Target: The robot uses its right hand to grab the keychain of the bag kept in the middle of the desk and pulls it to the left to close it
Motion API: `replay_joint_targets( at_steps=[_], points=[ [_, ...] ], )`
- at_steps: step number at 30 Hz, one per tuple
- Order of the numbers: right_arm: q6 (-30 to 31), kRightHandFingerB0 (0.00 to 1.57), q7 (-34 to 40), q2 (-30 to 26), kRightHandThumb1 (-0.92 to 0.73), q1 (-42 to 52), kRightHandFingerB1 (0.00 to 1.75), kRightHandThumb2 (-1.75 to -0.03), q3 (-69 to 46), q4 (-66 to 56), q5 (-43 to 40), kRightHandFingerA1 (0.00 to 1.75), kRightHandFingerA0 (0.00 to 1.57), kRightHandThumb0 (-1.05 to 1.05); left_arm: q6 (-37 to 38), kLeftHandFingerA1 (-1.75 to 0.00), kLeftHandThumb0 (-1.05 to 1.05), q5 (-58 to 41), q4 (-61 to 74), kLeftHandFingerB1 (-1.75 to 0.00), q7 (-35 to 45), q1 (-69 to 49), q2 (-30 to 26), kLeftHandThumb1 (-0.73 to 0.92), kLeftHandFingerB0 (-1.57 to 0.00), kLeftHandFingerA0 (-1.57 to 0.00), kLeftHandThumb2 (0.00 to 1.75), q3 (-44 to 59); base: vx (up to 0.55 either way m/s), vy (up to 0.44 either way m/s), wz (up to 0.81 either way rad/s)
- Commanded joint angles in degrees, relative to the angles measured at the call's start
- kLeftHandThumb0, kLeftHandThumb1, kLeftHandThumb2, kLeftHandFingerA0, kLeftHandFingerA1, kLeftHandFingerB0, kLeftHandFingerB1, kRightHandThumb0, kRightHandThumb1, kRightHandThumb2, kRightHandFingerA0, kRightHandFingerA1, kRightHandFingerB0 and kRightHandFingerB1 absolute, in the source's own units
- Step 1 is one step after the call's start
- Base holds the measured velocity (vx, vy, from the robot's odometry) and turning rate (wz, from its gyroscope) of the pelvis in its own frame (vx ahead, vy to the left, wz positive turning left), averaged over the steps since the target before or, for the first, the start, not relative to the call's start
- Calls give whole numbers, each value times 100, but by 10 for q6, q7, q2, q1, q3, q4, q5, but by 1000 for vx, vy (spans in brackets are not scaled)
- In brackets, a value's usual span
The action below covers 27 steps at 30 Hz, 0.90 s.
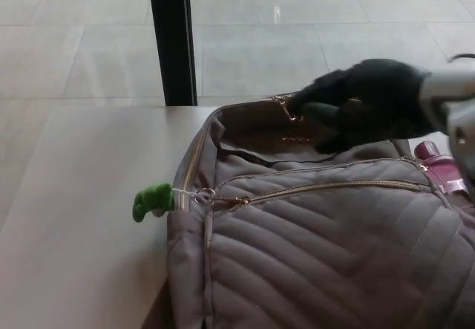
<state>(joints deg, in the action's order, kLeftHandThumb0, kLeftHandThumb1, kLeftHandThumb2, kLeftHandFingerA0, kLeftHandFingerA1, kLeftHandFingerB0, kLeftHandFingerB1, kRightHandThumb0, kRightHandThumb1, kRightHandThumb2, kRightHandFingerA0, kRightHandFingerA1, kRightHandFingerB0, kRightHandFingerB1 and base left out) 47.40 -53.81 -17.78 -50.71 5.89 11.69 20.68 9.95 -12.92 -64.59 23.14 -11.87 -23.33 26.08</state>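
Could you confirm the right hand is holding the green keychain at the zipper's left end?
Not quite: the head view shows the right hand up at the top of the bag, apart from the green keychain at the left end of the zipper.

Soft, even daylight; a small glare spot shines on the pale tiled floor (276,11). The black right hand (371,105) is motion-blurred, while the grey quilted fabric bag (312,255) looks fairly sharp.

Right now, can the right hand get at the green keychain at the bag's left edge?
Probably yes. The green keychain sticks out uncovered left of the bag, over the desk; the right hand is at the bag's top edge and must cross over.
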Motion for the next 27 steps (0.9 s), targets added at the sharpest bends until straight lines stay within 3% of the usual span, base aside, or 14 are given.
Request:
replay_joint_targets(
  at_steps=[1, 8, 9, 11, 12, 13, 15, 16, 18, 19, 22, 24, 25, 27],
  points=[
    [-44, 35, 54, -309, -80, 198, 32, -65, -598, 4, -91, 40, 50, -85, 68, -75, -105, -116, 287, -68, 207, -71, 23, 81, -54, -71, 66, -1, 0, 0, 0],
    [-55, 45, 61, -340, -77, 219, 40, -64, -651, 27, -111, 49, 64, -90, 43, -84, -105, -112, 273, -79, 221, -85, 19, 84, -46, -66, 68, 5, 0, 0, 0],
    [-67, 38, 55, -353, -59, 223, 52, -104, -662, 42, -118, 60, 56, -88, 40, -85, -105, -111, 266, -80, 219, -85, 19, 85, -46, -67, 68, 7, 0, 0, 0],
    [-95, 46, 58, -382, -80, 232, 43, -65, -692, 78, -127, 52, 62, -88, 27, -93, -105, -111, 259, -80, 213, -92, 20, 59, -43, -74, 119, 12, 0, 0, 0],
    [-95, 48, 72, -395, -81, 231, 43, -65, -704, 93, -124, 52, 67, -87, 19, -91, -105, -108, 249, -86, 204, -91, 19, 85, -44, -66, 68, 15, 0, 0, 0],
    [-91, 43, 73, -412, -81, 230, 45, -64, -719, 113, -127, 54, 64, -86, 24, -94, -103, -102, 234, -79, 199, -90, 18, 58, -35, -68, 117, 16, 0, 0, 0],
    [-99, 38, 87, -432, -61, 241, 54, -106, -741, 138, -127, 64, 63, -86, 31, -98, -105, -98, 212, -90, 198, -91, 14, 87, -40, -59, 69, 22, 0, 0, 0],
    [-102, 46, 96, -447, -76, 251, 47, -63, -767, 156, -126, 56, 69, -91, 36, -98, -105, -95, 190, -81, 199, -86, 12, 63, -32, -65, 119, 25, 0, 0, 0],
    [-125, 40, 100, -458, -61, 285, 58, -104, -809, 177, -132, 66, 64, -87, 34, -97, -100, -94, 180, -81, 197, -85, 13, 61, -33, -65, 118, 27, 0, 0, 0],
    [-128, 43, 111, -458, -79, 312, 52, -64, -849, 189, -138, 60, 74, -86, 32, -97, -103, -95, 172, -82, 199, -84, 15, 62, -34, -68, 119, 29, 0, 0, 0],
    [-137, 40, 145, -429, -80, 389, 56, -64, -921, 199, -154, 68, 68, -87, 31, -97, -104, -91, 160, -81, 193, -81, 17, 62, -33, -68, 119, 29, 0, 0, 0],
    [-146, 34, 161, -410, -59, 421, 62, -103, -941, 209, -169, 73, 59, -84, 19, -97, -105, -93, 156, -91, 185, -73, 19, 87, -38, -62, 68, 30, 0, 0, 0],
    [-158, 29, 186, -350, -74, 466, 64, -62, -951, 194, -182, 81, 54, -88, 24, -97, -105, -85, 131, -92, 173, -62, 18, 90, -37, -62, 69, 31, 0, 0, 0],
    [-177, 21, 225, -283, -71, 497, 74, -61, -959, 185, -201, 96, 47, -83, 14, -99, -105, -82, 119, -96, 158, -56, 19, 87, -39, -65, 69, 32, 0, 0, 0]
  ],
)
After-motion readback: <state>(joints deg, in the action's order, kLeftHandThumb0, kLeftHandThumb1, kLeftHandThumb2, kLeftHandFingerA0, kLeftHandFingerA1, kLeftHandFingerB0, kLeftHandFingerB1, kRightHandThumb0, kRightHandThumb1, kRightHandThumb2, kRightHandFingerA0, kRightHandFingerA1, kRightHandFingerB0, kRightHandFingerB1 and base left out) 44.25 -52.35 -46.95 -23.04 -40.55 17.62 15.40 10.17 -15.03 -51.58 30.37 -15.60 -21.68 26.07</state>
